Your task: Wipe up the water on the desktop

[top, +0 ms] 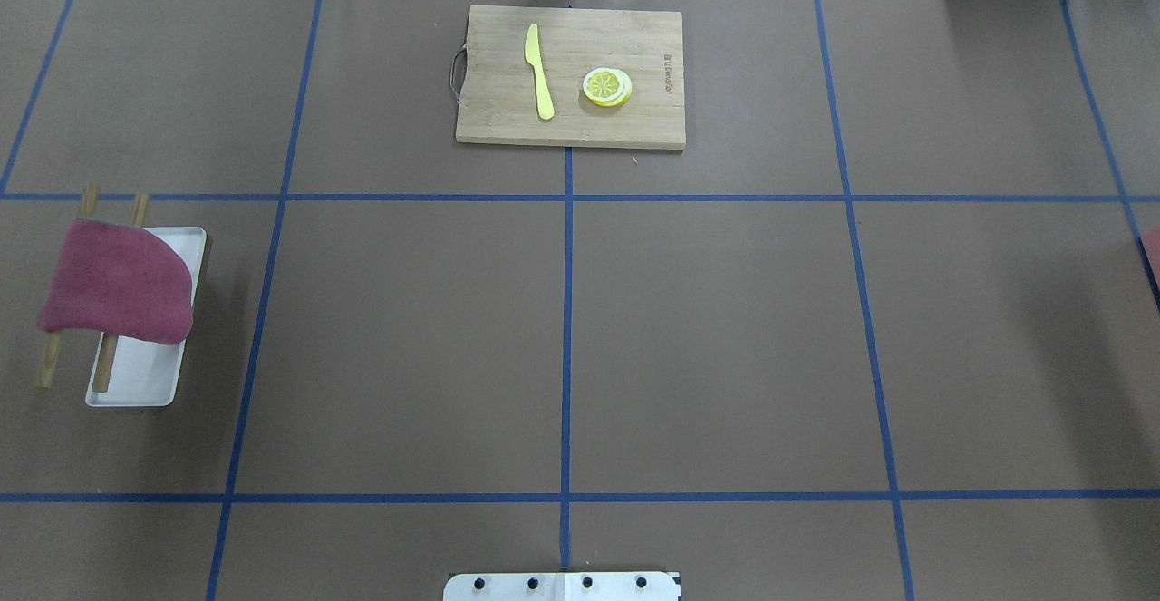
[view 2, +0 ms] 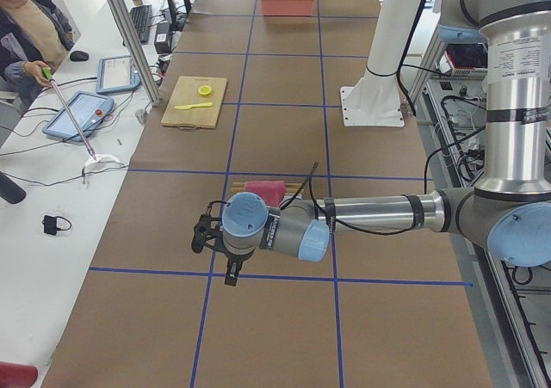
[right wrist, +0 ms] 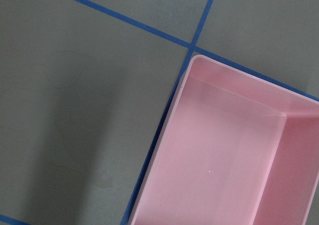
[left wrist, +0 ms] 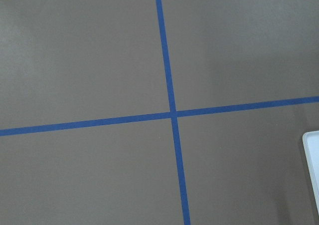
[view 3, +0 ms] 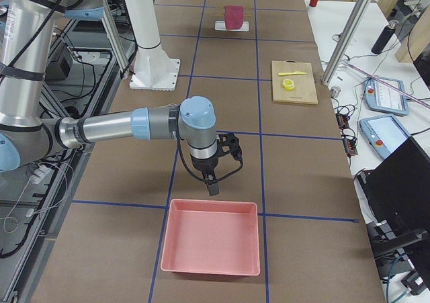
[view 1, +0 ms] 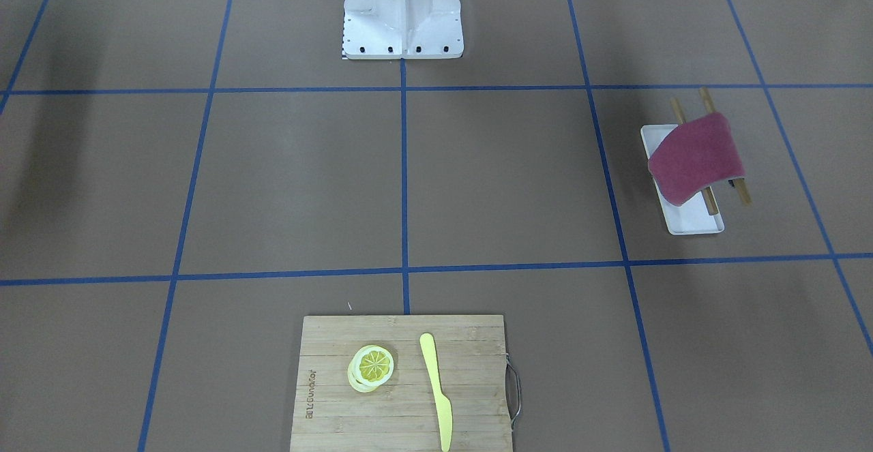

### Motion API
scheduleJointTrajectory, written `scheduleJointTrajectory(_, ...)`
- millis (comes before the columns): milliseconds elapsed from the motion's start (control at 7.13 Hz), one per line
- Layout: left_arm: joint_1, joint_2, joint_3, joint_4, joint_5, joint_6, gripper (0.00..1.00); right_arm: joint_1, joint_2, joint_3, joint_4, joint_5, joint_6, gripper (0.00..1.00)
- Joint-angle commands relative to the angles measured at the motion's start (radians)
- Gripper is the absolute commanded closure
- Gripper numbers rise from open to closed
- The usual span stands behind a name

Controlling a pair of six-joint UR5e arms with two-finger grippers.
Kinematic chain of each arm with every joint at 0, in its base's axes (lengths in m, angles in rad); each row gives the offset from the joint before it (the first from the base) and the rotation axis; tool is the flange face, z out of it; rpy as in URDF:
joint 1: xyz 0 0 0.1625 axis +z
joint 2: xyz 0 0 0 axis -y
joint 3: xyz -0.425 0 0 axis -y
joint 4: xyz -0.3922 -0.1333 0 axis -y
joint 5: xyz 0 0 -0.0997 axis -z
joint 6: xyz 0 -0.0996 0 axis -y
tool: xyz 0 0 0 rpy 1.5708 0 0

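The brown desktop with its blue tape grid shows no plain puddle; the right wrist view shows only faint curved marks on it. A maroon towel hangs over a wooden rack across a white tray at the robot's left. My left gripper shows only in the exterior left view, hovering over the desktop beside the towel; it is open. My right gripper shows only in the exterior right view, above the desktop by a pink bin; it is open.
A bamboo cutting board at the far middle carries a yellow knife and lemon slices. The robot's white base stands at the near middle. An operator sits beyond the far edge in the exterior left view.
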Motion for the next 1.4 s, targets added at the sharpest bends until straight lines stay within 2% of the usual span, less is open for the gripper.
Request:
scheduleJointTrajectory(0,0.002,-0.010,-0.193,0.227,0.013,0.004,0.02,-0.025,0.000,-0.004,-0.041,-0.021,0.000,0.00)
scheduleJointTrajectory(140,0.002,0.008,-0.240,0.263,0.013,0.004,0.02,-0.025,0.000,-0.012,-0.042,-0.023,0.000,0.00)
scheduleJointTrajectory(421,0.007,0.062,-0.271,0.257,0.007,0.004,0.02,-0.025,-0.007,-0.017,-0.039,-0.015,-0.003,0.00)
scheduleJointTrajectory(841,0.013,0.071,-0.247,0.257,0.000,-0.001,0.02,-0.025,-0.011,-0.018,-0.039,-0.001,-0.004,0.00)
scheduleJointTrajectory(1122,0.013,0.111,-0.262,0.243,-0.129,0.007,0.02,-0.025,-0.004,-0.018,-0.031,0.009,0.000,0.00)
scheduleJointTrajectory(1262,0.013,0.151,-0.270,0.143,-0.134,0.002,0.02,-0.025,0.000,-0.018,-0.032,0.011,0.002,0.00)
